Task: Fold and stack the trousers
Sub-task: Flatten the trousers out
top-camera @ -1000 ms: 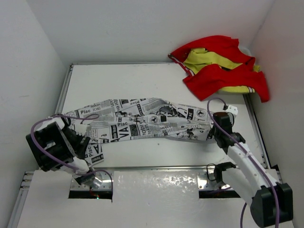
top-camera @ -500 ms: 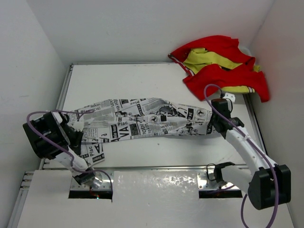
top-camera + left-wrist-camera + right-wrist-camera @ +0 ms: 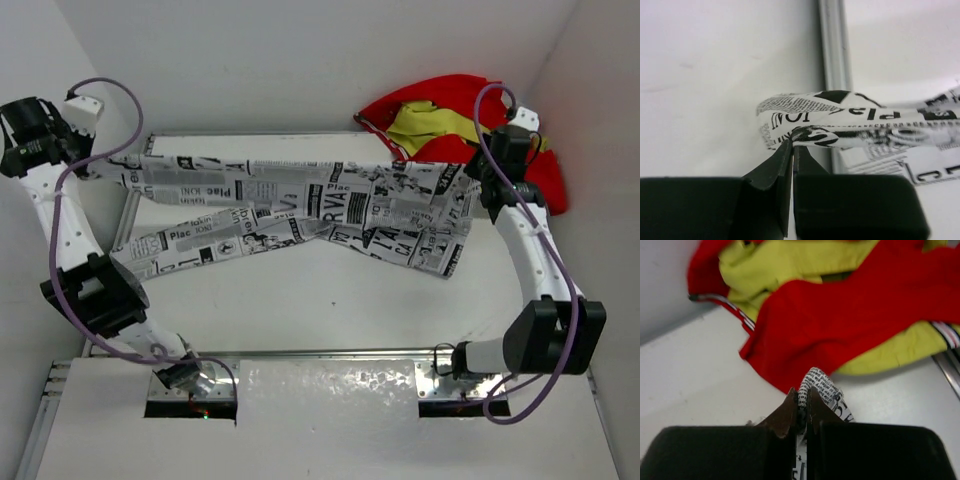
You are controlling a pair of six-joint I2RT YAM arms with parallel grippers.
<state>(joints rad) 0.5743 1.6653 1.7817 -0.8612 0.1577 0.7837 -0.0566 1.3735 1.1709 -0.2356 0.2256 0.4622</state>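
Observation:
The trousers [image 3: 300, 200], white with black newspaper print, hang stretched across the far half of the table between my two grippers. My left gripper [image 3: 76, 164] is at the far left and shut on a leg end [image 3: 840, 120], seen pinched at its fingertips [image 3: 792, 142]. The other leg [image 3: 200, 240] trails lower, toward the table's left side. My right gripper [image 3: 478, 185] is at the far right, shut on a fold of the printed cloth [image 3: 822, 385] that pokes up between its tips [image 3: 802, 392].
A red and yellow garment [image 3: 470, 140] lies heaped in the back right corner, right behind my right gripper [image 3: 840, 305]. A metal rail [image 3: 130, 210] runs along the table's left edge [image 3: 832, 50]. White walls close in on three sides.
Both arms have swung from the near part of the table to the far part, carrying the trousers up and pulling them straight. My left gripper has shut on the leg end.

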